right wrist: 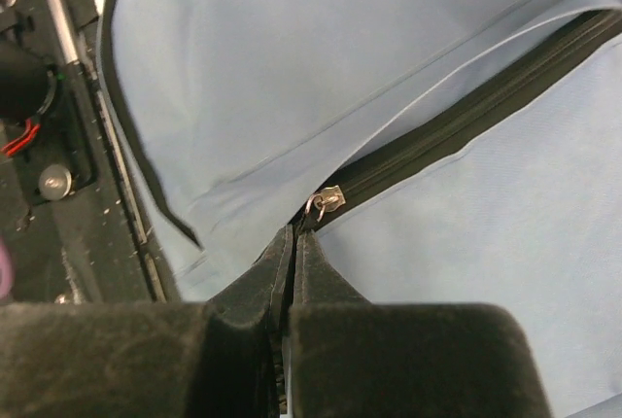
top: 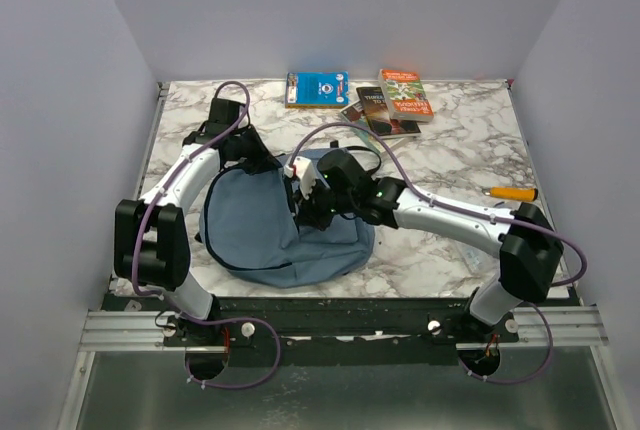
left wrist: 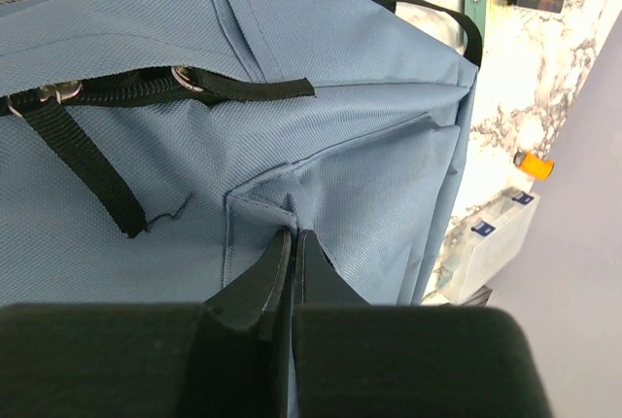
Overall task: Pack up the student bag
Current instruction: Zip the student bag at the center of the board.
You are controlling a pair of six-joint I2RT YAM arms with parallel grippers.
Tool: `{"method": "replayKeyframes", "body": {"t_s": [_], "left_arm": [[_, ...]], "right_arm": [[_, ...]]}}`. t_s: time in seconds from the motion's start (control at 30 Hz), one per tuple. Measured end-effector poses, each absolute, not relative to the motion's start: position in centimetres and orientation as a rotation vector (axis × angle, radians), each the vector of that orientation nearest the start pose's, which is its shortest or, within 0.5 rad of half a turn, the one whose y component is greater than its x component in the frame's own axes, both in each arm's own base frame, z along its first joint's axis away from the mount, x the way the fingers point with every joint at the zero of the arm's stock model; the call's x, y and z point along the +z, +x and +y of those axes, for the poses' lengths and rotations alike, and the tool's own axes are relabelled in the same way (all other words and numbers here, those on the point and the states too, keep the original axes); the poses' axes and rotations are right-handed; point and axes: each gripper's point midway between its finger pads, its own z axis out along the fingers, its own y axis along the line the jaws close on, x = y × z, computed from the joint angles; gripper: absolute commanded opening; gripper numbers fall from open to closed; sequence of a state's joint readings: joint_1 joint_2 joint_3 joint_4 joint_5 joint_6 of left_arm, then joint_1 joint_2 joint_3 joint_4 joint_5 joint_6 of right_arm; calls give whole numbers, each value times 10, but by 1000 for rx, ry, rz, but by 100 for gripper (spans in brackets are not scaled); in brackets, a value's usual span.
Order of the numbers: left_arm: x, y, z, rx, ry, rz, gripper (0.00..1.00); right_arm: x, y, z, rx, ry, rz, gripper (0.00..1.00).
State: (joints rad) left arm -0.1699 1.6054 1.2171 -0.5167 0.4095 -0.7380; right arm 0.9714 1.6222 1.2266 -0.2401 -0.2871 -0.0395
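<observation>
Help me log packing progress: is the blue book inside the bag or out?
Out: the blue book lies on the table beyond the bag, apart from it.

I see a dusty-blue student bag point(top: 250, 235), black straps point(left wrist: 83, 160), on the white grey-veined marble table point(top: 460, 140); far off, a blue book point(top: 316, 88).
</observation>
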Motion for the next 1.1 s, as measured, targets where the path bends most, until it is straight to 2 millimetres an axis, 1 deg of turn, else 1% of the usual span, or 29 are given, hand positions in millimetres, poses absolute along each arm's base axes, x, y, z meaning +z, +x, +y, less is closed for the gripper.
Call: {"method": "replayKeyframes", "body": {"t_s": [0.1,0.33,0.47,0.57,0.6,0.63,0.67,0.73,0.8,0.83,0.87,0.93,1.0,1.03,1.1], "left_arm": [[145,373,-156,-867,-564,2521,0],[145,373,-156,-867,-563,2524,0],[143,370,-156,-865,-564,2536,0],[143,368,-157,-865,-561,2546,0],[143,367,-158,-865,-557,2547,0],[143,367,-158,-864,-553,2546,0],[143,367,-157,-860,-547,2544,0],[144,369,-157,-846,-533,2535,0],[148,372,-154,-828,-520,2512,0],[149,373,-153,-817,-513,2502,0],[150,374,-152,-809,-508,2496,4],[153,374,-149,-787,-496,2484,19],[156,375,-146,-769,-493,2474,36],[159,375,-144,-761,-485,2464,47],[168,374,-143,-756,-470,2435,64]], "right_arm": [[157,203,400,837,-1280,1937,1],[133,166,389,877,-1314,2012,1],[127,158,381,898,-1288,2028,1],[127,156,378,920,-1248,2025,2],[127,156,378,921,-1225,2030,5],[126,157,378,916,-1199,2045,11],[126,159,377,909,-1171,2062,22],[125,161,376,896,-1113,2102,40],[123,163,375,876,-1055,2138,53],[123,165,373,863,-1026,2155,57],[123,167,371,849,-990,2173,61],[128,173,366,823,-918,2190,68],[139,181,359,802,-833,2185,70],[148,186,353,793,-774,2174,72],[161,195,339,785,-663,2161,74]]}}
